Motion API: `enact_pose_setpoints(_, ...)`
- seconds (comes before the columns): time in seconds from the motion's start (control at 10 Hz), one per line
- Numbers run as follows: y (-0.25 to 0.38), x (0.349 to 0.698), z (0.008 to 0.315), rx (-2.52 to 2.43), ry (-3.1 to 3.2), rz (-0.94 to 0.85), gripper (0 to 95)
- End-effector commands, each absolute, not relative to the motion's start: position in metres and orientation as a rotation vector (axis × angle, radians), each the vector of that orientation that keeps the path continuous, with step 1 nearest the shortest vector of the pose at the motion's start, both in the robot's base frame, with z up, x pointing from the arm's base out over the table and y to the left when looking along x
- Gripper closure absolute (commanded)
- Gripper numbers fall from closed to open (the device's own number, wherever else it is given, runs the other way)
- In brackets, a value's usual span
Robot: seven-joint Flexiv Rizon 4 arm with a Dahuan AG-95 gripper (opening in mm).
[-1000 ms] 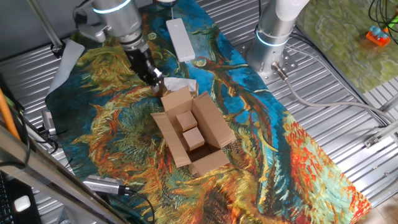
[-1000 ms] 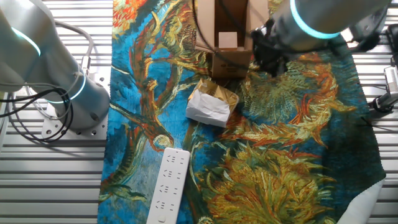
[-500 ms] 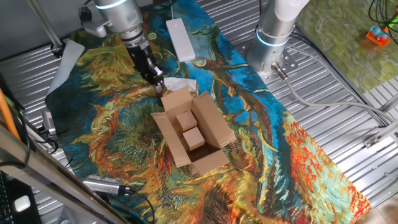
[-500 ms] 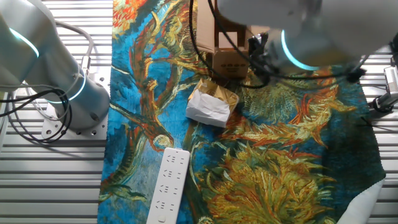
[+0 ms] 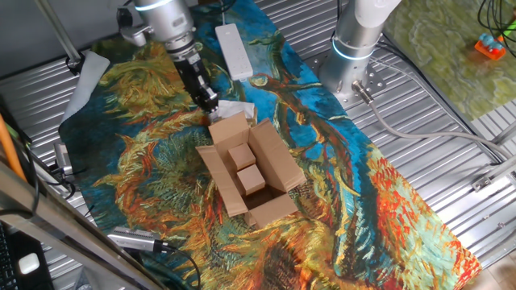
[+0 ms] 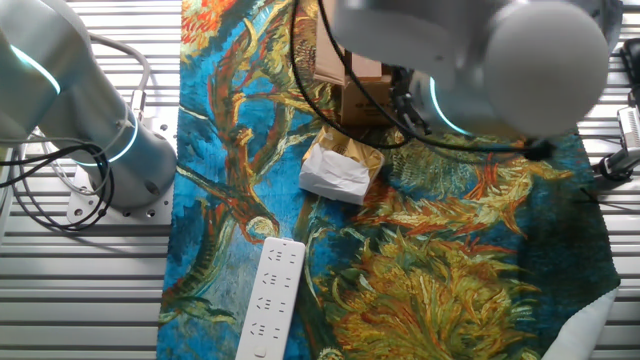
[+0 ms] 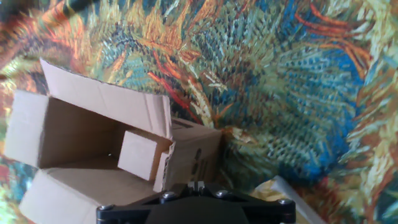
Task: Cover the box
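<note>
Bright, even light; soft shadows; motion-blurred arm (image 6: 500, 60) up close; hand view slightly soft.

Painted floral cloth (image 5: 153, 153), white power strip (image 6: 268, 298); crumpled white-and-tan packet (image 6: 340, 170), perhaps paper

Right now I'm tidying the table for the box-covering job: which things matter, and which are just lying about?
Job:
box, flaps open
gripper, beside the box

Lying about:
paper packet
power strip
cardboard blocks, inside the box
</note>
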State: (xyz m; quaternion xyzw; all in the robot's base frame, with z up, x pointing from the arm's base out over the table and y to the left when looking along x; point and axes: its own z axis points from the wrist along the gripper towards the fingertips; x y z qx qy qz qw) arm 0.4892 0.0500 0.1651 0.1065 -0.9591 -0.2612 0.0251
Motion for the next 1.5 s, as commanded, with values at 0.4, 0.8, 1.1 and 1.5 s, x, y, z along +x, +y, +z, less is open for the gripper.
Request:
enact_pose_setpoints(0.4, 0.0622, 0.5002, 0.1717, 0.205, -2.938, -0.865, 95.0)
enact_pose_setpoints(0.8, 0.0625, 0.5002, 0.1724, 0.246, -2.927, -0.857, 95.0)
enact_pose_setpoints(1.1, 0.0622, 0.4997, 0.1728, 0.296, -2.911, -0.833, 95.0)
enact_pose_setpoints(1.5, 0.0621, 0.4997, 0.1727, 0.335, -2.934, -0.725, 95.0)
